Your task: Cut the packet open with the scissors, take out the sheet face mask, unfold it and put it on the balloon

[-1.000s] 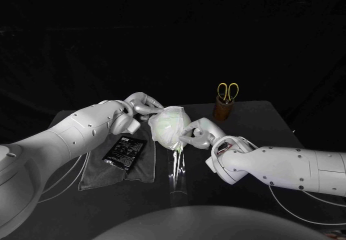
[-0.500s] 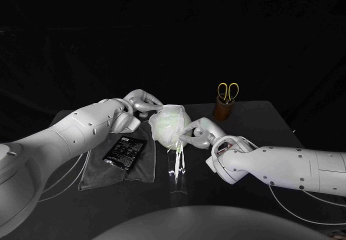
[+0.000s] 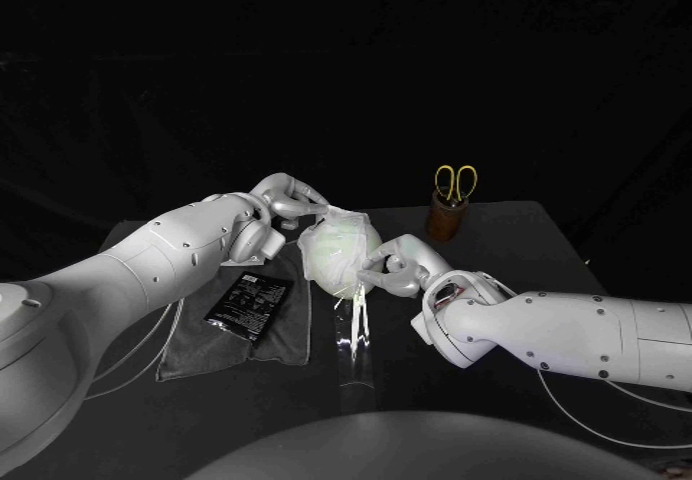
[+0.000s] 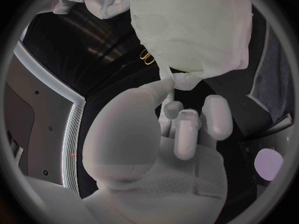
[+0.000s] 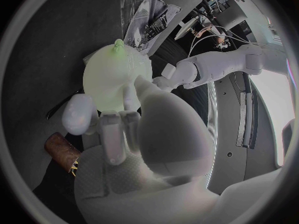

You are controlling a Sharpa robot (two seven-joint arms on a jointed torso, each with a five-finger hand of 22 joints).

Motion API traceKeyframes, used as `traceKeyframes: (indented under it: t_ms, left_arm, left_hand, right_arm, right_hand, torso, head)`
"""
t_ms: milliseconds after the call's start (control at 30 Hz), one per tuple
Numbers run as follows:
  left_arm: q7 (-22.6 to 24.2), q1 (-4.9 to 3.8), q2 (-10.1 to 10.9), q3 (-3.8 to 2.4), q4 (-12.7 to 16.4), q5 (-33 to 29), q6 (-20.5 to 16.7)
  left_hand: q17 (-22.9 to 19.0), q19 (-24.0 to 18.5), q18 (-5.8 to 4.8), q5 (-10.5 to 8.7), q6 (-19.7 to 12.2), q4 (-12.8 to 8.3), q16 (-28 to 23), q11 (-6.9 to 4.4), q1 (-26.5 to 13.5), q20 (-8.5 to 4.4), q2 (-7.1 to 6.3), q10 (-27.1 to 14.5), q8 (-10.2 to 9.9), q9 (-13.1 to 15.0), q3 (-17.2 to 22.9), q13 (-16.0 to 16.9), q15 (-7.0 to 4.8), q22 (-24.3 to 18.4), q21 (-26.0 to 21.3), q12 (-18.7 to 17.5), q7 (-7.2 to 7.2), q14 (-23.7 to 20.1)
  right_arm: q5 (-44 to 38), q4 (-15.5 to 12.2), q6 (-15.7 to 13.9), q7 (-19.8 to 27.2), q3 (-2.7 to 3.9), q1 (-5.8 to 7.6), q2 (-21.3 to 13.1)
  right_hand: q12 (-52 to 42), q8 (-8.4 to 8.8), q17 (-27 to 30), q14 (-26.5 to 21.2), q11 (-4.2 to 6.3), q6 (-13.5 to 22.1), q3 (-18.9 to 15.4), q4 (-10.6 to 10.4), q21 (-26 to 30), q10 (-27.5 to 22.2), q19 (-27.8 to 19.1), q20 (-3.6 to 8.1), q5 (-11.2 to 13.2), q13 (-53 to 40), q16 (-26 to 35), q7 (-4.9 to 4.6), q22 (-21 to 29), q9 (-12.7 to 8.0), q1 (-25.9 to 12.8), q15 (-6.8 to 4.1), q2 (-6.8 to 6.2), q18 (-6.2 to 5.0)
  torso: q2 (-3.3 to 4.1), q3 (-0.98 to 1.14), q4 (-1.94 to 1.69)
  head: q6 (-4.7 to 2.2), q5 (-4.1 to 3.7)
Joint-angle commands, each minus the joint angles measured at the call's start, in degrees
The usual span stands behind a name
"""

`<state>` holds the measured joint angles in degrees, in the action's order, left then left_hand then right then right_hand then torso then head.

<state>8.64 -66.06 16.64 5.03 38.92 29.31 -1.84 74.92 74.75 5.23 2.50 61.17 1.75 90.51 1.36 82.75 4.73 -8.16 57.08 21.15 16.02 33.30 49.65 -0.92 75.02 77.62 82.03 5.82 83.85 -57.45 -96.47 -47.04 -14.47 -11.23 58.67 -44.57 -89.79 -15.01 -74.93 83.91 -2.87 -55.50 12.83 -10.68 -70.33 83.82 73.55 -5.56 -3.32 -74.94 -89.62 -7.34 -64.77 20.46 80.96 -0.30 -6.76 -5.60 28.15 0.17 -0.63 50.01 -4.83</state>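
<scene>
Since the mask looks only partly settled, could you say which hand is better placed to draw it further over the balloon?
Probably left: the left hand pinches the sheet mask at its upper edge on the balloon, while the right hand holds the balloon lower down, seemingly steadying it.

balloon [image 3: 346, 268]: pale green, sitting up on a clear stand [image 3: 355, 345], mid-counter [image 3: 505, 240], between both hands.
sheet face mask [image 3: 332, 238]: whitish, I see it draped over the balloon's upper part.
left hand [image 3: 289, 207]: at the balloon's upper left, fingertips pinching the mask's top edge.
right hand [image 3: 400, 267]: fingers against the balloon's lower right side; I can't tell if they grip.
packet [image 3: 248, 303]: black, flat on a grey cloth [image 3: 216, 350], just left of the stand.
scissors [image 3: 457, 183]: yellow handles up, standing in a brown holder [image 3: 449, 222] at the back right, apart from both hands.
</scene>
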Motion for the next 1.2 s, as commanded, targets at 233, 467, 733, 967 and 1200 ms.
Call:
traceKeyframes:
  t_ms: [233, 467, 733, 967, 1200]
  left_arm:
    - [-3.02, -0.31, -1.38, -0.03, -1.41, 5.62, 0.73]
    - [-4.90, -0.34, -1.80, -0.02, -2.67, 7.63, 1.12]
    - [-6.21, -0.36, -2.39, 0.00, -3.98, 8.80, 0.90]
    - [-7.45, -0.35, -2.92, 0.02, -4.39, 9.50, -0.41]
    - [-7.97, -0.35, -3.25, 0.03, -4.36, 8.94, -1.79]
  left_hand:
    - [10.75, 1.06, -0.89, 0.27, -0.29, -0.40, -0.23, -0.07, -0.74, -0.05, -0.10, 0.20, 0.32, 4.80, 0.82, -0.27, -0.45, 2.90, 0.86, 0.05, -0.24, 3.45]
    - [11.10, 1.37, -0.97, 0.28, -0.33, -0.67, -0.26, -0.07, -0.93, -0.09, -0.18, 0.24, 0.37, 4.97, 1.11, -0.30, -0.47, 3.14, 1.10, 0.01, -0.22, 3.68]
    - [11.43, 1.80, -1.08, 0.27, -0.49, -0.96, -0.28, -0.07, -1.18, -0.13, -0.25, 0.61, 0.35, 5.14, 1.46, 0.05, -0.48, 3.48, 1.43, 0.04, -0.18, 3.89]
    - [11.91, 2.20, -1.19, 0.28, -0.63, -1.16, -0.31, -0.05, -1.55, -0.16, -0.35, 0.44, 0.32, 5.29, 1.70, -0.32, -0.49, 3.79, 1.74, -0.08, -0.11, 4.21]
    - [11.89, 2.24, -1.23, 0.23, -11.41, -1.24, -0.33, 1.52, -4.00, 0.41, -0.92, -4.71, -6.45, 2.95, 2.19, -6.84, 0.69, 3.73, 1.65, -2.55, 1.96, 4.22]
  right_arm:
    - [-0.81, -0.10, 0.41, -0.55, 0.03, 0.26, 0.00]
    - [-0.83, -0.13, 0.41, -0.60, 0.03, 0.40, 0.02]
    - [-0.97, -0.15, 0.34, -0.70, 0.03, 0.47, 0.04]
    - [-1.00, -0.10, 0.31, -0.77, 0.03, 0.49, 0.07]
    - [-1.02, -0.04, 0.32, -0.84, 0.03, 0.49, 0.13]
  right_hand:
    - [-0.21, 0.20, -15.07, 6.09, -0.23, 0.15, 0.26, -0.07, -0.38, 6.18, 0.28, -0.01, 0.33, -15.06, -0.38, -0.35, -0.07, -0.03, -0.28, -0.30, 0.06, -0.21]
    - [-0.21, 0.20, -15.07, 6.09, -0.23, 0.15, 0.26, -0.07, -0.38, 6.18, 0.28, -0.01, 0.33, -15.06, -0.38, -0.35, -0.07, -0.03, -0.28, -0.30, 0.06, -0.21]
    - [-0.21, 0.20, -15.07, 6.09, -0.23, 0.15, 0.26, -0.07, -0.38, 6.18, 0.28, -0.01, 0.33, -15.06, -0.38, -0.35, -0.07, -0.03, -0.28, -0.30, 0.06, -0.21]
    - [-0.21, 0.20, -15.07, 6.09, -0.23, 0.15, 0.26, -0.07, -0.38, 6.18, 0.28, -0.01, 0.33, -15.06, -0.38, -0.35, -0.07, -0.03, -0.28, -0.30, 0.06, -0.21]
    - [-0.21, 0.20, -15.07, 6.09, -0.23, 0.15, 0.26, -0.07, -0.38, 6.18, 0.28, -0.01, 0.33, -15.06, -0.38, -0.35, -0.07, -0.03, -0.28, -0.30, 0.06, -0.21]
  torso:
    - [-0.02, 0.03, 0.08]
    - [-0.01, 0.08, 0.03]
    - [0.02, 0.02, -0.05]
    - [-0.04, 0.03, -0.08]
    - [-0.09, 0.04, -0.08]
  head:
    - [-0.01, -0.08]
    - [-0.01, -0.21]
    - [-0.01, -0.35]
    - [-0.01, -0.33]
    - [-0.01, -0.40]
